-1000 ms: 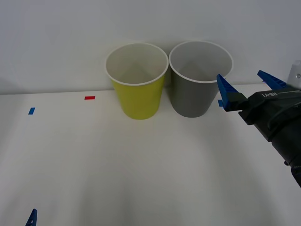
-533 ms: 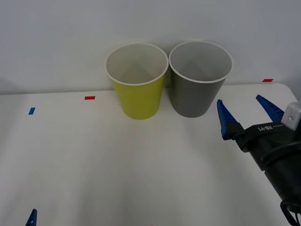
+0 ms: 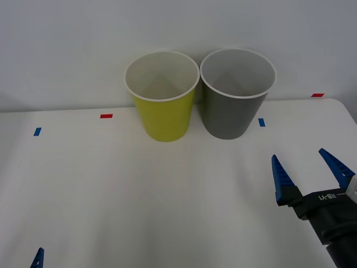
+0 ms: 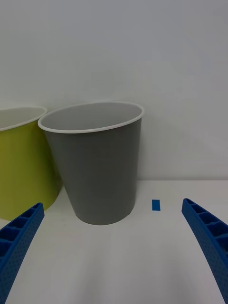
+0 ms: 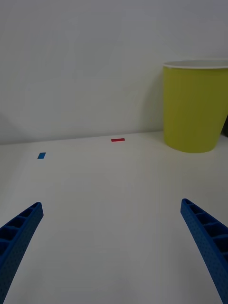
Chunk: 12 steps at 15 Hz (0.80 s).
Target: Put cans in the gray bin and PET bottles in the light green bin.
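The gray bin (image 3: pixel 227 111) and the light green bin (image 3: pixel 164 114) stand side by side at the back of the white table, both upright with nothing visible inside. The cans and PET bottles are out of view. My right gripper (image 3: pixel 301 167) hovers open and holding nothing at the near right, well in front of the gray bin (image 4: pixel 102 175); the light green bin (image 4: pixel 23 166) stands beside it. Open too, my left gripper (image 3: pixel 38 258) sits at the near left corner. In its wrist view the left gripper (image 5: pixel 111 204) faces bare table, the light green bin (image 5: pixel 194 111) farther off.
Small tape marks lie on the table: red (image 3: pixel 106 116) and blue (image 3: pixel 37 132) at the left, blue (image 3: pixel 261 121) and red (image 3: pixel 317 95) at the right. A pale wall rises right behind the bins. The table's right edge (image 3: pixel 348 114) runs close to my right arm.
My right gripper has drawn back from beside the gray bin's rim toward the near right of the table, staying open. The bins and the left gripper have not moved.
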Each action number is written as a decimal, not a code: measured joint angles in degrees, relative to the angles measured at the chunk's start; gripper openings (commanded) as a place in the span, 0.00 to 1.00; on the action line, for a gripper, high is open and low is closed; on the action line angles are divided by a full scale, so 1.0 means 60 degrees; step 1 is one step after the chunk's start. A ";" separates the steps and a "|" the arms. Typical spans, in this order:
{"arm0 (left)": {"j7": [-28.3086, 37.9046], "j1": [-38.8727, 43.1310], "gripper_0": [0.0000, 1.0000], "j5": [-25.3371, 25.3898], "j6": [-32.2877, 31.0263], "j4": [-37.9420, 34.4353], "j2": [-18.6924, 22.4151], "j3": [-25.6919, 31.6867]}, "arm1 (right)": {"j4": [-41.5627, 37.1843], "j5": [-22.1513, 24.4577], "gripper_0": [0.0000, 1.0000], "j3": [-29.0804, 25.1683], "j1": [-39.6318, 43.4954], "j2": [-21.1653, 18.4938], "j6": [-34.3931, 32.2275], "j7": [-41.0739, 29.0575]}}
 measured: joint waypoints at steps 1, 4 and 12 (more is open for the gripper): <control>0.0000 0.0000 1.00 0.0000 0.0000 0.0000 0.0000 0.0000 | 0.0002 0.0011 1.00 -0.0008 0.0278 0.0091 -0.0233 0.0008; 0.0000 0.0000 1.00 0.0000 0.0000 0.0000 0.0000 0.0000 | 0.0005 0.0146 1.00 -0.0013 0.1062 0.0344 -0.0902 0.0104; 0.0000 0.0000 1.00 0.0000 0.0000 0.0000 0.0000 0.0000 | 0.0011 0.0360 1.00 0.0171 0.3078 0.0422 -0.2709 0.0175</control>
